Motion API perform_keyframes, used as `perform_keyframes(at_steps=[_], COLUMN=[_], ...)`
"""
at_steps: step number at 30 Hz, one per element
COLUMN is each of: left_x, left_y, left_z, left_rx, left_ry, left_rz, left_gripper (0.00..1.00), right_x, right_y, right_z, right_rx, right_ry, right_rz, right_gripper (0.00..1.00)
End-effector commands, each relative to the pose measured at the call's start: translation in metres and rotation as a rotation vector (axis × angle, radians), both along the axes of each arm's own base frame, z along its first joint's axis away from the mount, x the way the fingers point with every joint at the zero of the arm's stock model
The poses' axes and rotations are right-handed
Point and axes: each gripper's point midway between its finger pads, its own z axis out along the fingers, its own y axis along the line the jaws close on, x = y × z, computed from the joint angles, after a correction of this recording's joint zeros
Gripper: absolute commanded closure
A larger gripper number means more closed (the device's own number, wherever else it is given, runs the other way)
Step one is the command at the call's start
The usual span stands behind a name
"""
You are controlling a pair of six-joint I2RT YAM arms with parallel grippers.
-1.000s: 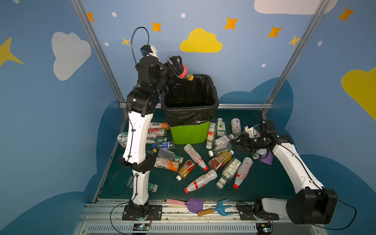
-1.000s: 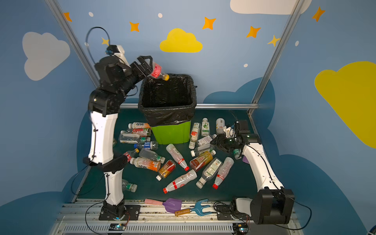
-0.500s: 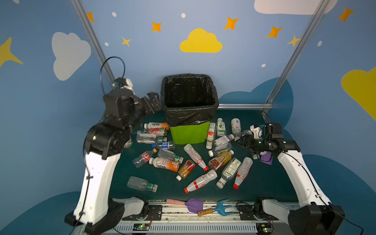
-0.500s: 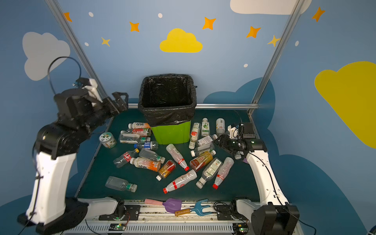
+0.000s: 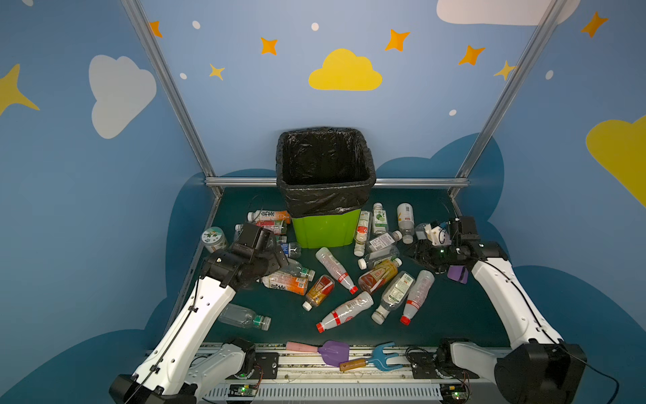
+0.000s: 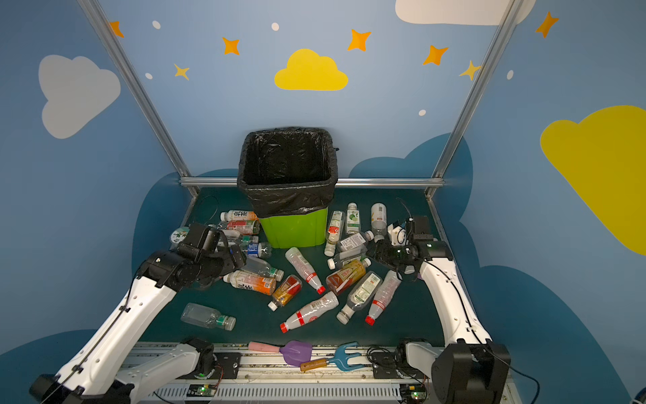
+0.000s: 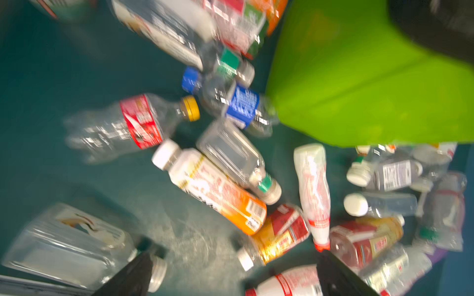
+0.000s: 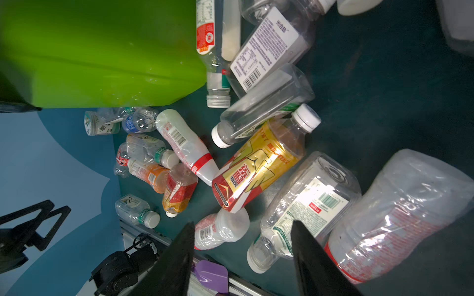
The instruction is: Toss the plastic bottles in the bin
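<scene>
Your two arms, left arm point(image 5: 195, 314) and right arm point(image 5: 507, 297), are glossy white shells joined by black motor housings, with thin black cables point(image 5: 524, 299) clipped along them. Your left fingers point(image 7: 336, 279) and right fingers point(image 8: 177, 264) are matte black tapering wedges; a small white module point(image 5: 435, 235) tops the right wrist.

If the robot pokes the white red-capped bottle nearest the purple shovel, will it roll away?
Probably: the white bottle lies on its side and looks round, so it may roll. It seems empty, so likely light.
</scene>
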Motion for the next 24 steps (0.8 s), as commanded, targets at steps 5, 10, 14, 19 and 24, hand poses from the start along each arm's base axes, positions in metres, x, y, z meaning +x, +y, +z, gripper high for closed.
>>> perform_keyframes(at_steps=[5,10,14,19,24], left_x=[0.01,0.024,0.035,0.04,0.042], left_y=[-0.058,-0.085,-0.103,-0.108,-0.104], left_z=[-0.034,-0.037,-0.035,-0.032,-0.031], left_rx=[-0.099,-0.104,-0.142,-0.117,-0.107], left_ry=[0.015,-0.034,-0.065,-0.083,-0.088], left_rz=[-0.073,-0.125,-0.18,-0.235,-0.25], left_gripper=[0.01,0.0,0.0,0.0,0.0], right_x=[-0.024,-0.042,-0.047,-0.051,-0.055], right_y=[-0.017,-0.032,-0.042,-0.054,-0.062], right_z=[-0.041,-0.07,-0.082,-0.092,-0.101], right_rx=[-0.104,-0.165,-0.196,-0.238,-0.247], right_ry=[0.161,0.251,0.279,0.313,0.344], right_rz=[-0.052,-0.137,-0.189,-0.245,-0.301], right_gripper=[0.41,0.4,0.4,0.38,0.35])
